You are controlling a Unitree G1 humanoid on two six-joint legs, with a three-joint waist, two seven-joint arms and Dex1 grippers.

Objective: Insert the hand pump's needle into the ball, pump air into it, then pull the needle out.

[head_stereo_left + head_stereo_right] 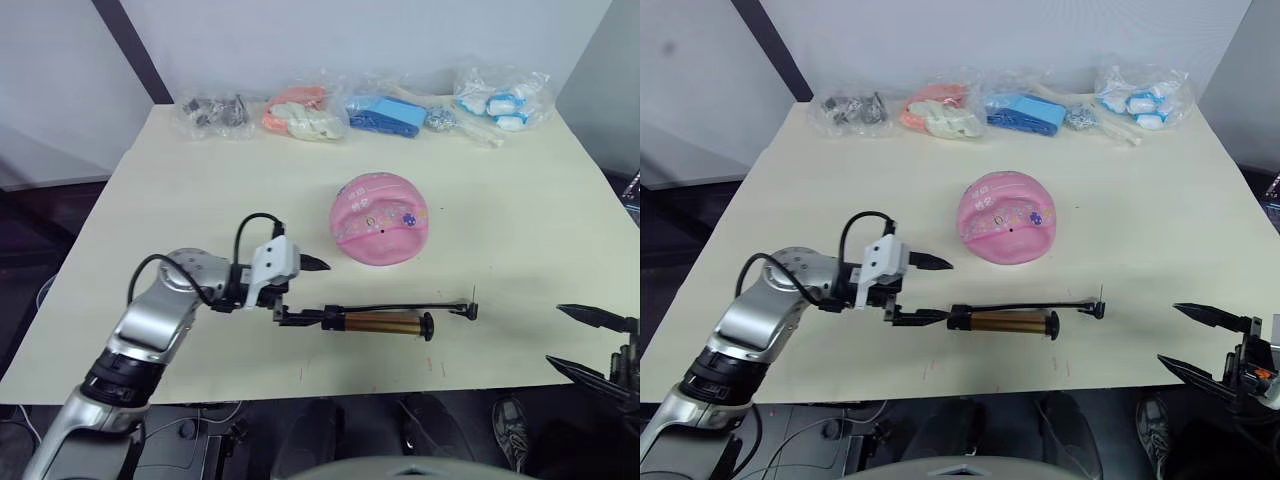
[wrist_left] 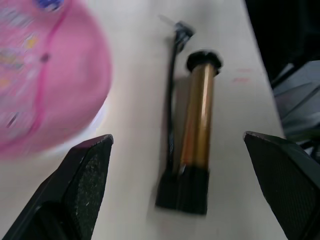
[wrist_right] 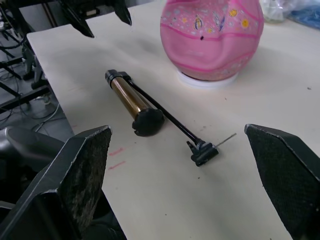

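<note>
Hand pump [image 1: 385, 322] lies flat on the matte cream table [image 1: 200, 180], lower centre of frame: slim gold-bronze metal barrel, black caps, thin black hose along it ending in the needle [image 3: 228, 138], a fine bare pin resting on the table. Ball [image 1: 379, 219] just above, mid-frame: pink rubber, dented and saggy, grooved seams, small prints. Left gripper [image 1: 297, 290], jaws wide, at the pump's hose-joint end, holding nothing. Right gripper [image 1: 590, 343] lower right, jaws wide, empty
</note>
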